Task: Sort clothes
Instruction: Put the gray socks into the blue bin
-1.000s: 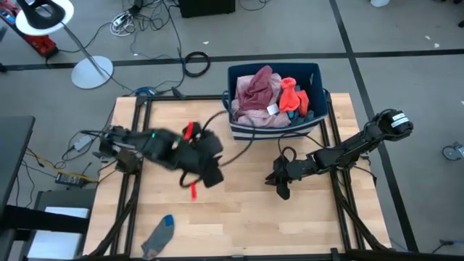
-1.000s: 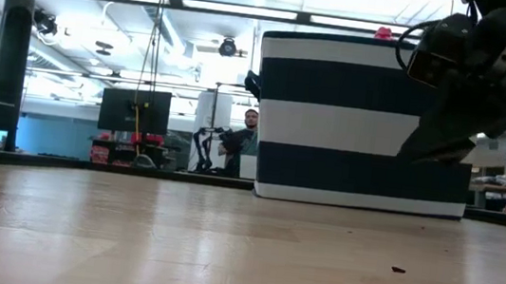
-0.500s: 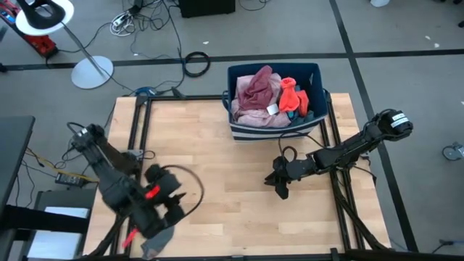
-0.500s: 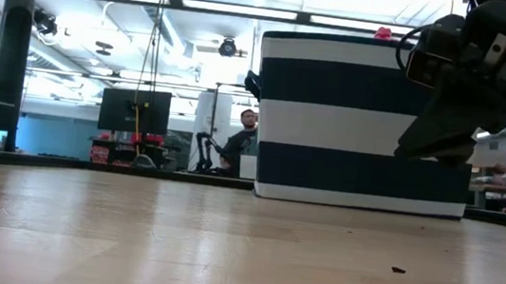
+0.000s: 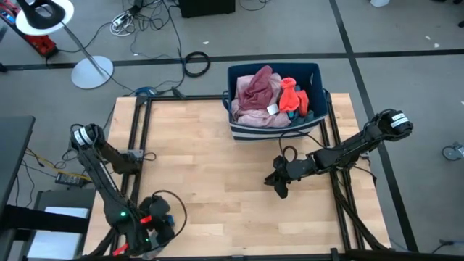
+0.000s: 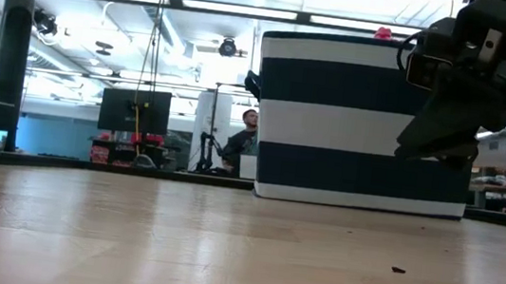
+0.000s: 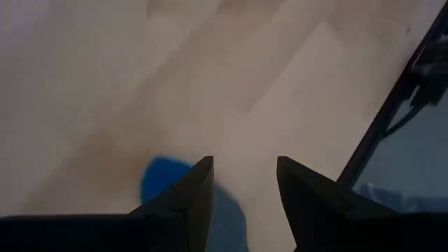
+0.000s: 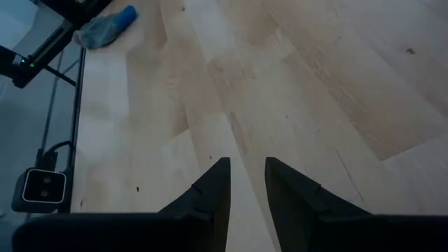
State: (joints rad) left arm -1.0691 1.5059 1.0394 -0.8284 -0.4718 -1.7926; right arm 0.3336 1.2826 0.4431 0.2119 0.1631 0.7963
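The clothes (image 5: 267,98) lie mostly heaped in the striped bin (image 5: 313,72) at the far edge of the desk (image 5: 232,174): a pink garment, a red-orange one and a bit of blue show from above. In this high view the left pincer (image 5: 148,233) hangs over the desk's near left corner, covering whatever lies there, while the right pincer (image 5: 279,181) waits over the right half of the desk, well apart from the bin.

From the low view only the bin (image 6: 362,126) and the right arm's dark bulk in front of it show; the desk surface near the camera carries nothing but a small speck.

In the left wrist view a sock (image 7: 162,178) with a bright blue toe lies just beyond and between the fingers (image 7: 189,196), which stand apart and hold nothing. The step in hand looks like reaching for this last loose piece; the next move calls for lowering onto it so the soft cloth bunches between the fingers, then closing.

The right wrist view catches the same sock (image 8: 105,26) far off near the desk corner; this pincer's fingers (image 8: 213,189) stand slightly apart around nothing.
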